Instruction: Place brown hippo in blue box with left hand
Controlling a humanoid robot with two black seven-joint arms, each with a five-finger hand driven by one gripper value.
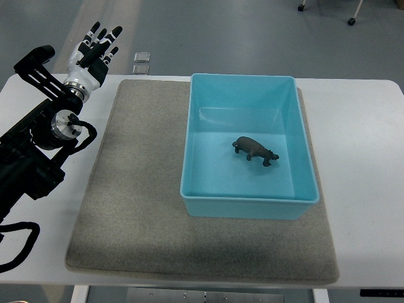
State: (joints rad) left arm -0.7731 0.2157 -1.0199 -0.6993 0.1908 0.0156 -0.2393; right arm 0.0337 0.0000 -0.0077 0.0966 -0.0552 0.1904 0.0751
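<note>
Well, the brown hippo [254,150] is standing on its feet on the floor of the blue box [250,201], a little toward the side of the box farthest from the left hand [95,52], with its head pointing away from that hand and toward the near wall. It touches none of the walls. The hand is up at the far corner of the white table [360,126], well apart from the box and holding nothing, its fingers [114,33] stretched out straight and slightly fanned, pointing away from the robot. Below the hand, the wrist and the black arm [31,151] run back down to the picture's left edge. Between hand and box lies the bare strip of the grey mat [132,208]; the box sits on that mat, pushed to the side away from the hand. Just beyond the fingertips, off the far edge of the table, two small square plates [141,62] show on the floor.
</note>
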